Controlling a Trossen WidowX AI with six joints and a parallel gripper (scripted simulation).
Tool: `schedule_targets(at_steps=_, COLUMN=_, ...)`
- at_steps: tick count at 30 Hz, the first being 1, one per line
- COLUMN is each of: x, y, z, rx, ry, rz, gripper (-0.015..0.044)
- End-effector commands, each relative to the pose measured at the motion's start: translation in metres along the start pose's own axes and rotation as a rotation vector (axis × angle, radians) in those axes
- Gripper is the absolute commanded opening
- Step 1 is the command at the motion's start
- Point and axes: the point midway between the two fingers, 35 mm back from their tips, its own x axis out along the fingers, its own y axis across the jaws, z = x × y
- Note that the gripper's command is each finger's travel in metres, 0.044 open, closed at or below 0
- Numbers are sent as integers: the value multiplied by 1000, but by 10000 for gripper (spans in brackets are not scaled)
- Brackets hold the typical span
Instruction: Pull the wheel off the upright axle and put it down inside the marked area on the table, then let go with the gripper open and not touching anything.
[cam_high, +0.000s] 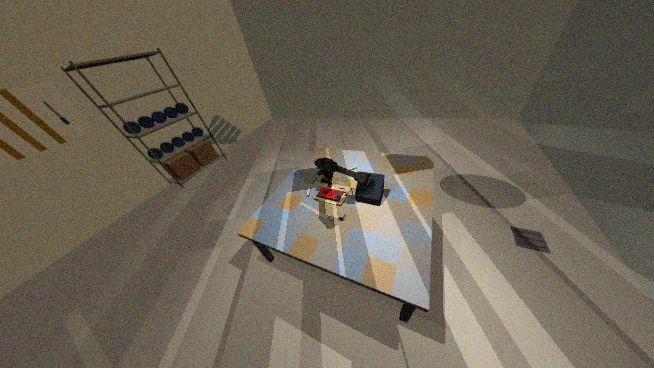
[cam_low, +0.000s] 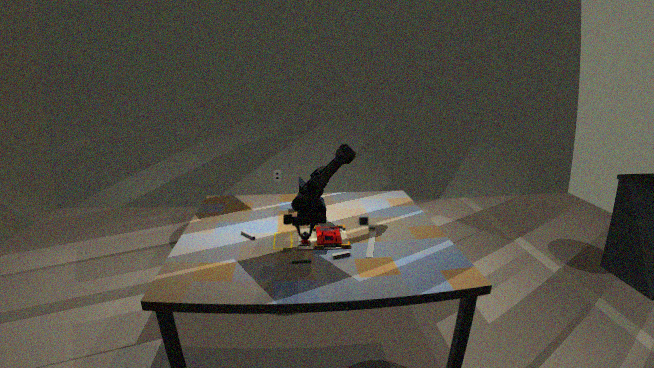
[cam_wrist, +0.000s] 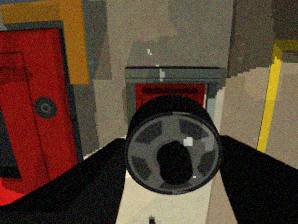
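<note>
- Centrally in the wrist view sits the wheel (cam_wrist: 173, 152), a dark tyre around a grey spoked hub with a black hole in the middle, facing the camera.
- On either side of it the gripper (cam_wrist: 174, 163) has its two black jaws pressed against the tyre, clamped on the wheel.
- Just behind the wheel a small red block (cam_wrist: 168, 91) under a grey bar shows; the axle itself cannot be made out.
- To the right runs the yellow outline of the marked area (cam_wrist: 270, 99), apart from the wheel.
- To the left lies a red tray (cam_wrist: 29, 112) on an orange-edged board; a small dark round part rests on it.
- Further out, the patchwork tabletop (cam_low: 320, 280) carries the arm (cam_low: 320, 182), bent down over the red tray.
- Against the left wall in the top view stands a shelf rack (cam_high: 107, 61) with two rows of dark discs and two brown boxes below.
</note>
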Motion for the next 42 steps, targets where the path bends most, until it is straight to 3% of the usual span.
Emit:
schedule_targets(at_steps=1, x=-10, y=-1, z=0, rx=11, ry=-13, rz=2, gripper=0)
schedule_targets(at_steps=42, x=-24, y=-1, z=0, rx=14, ry=-18, rz=2, gripper=0)
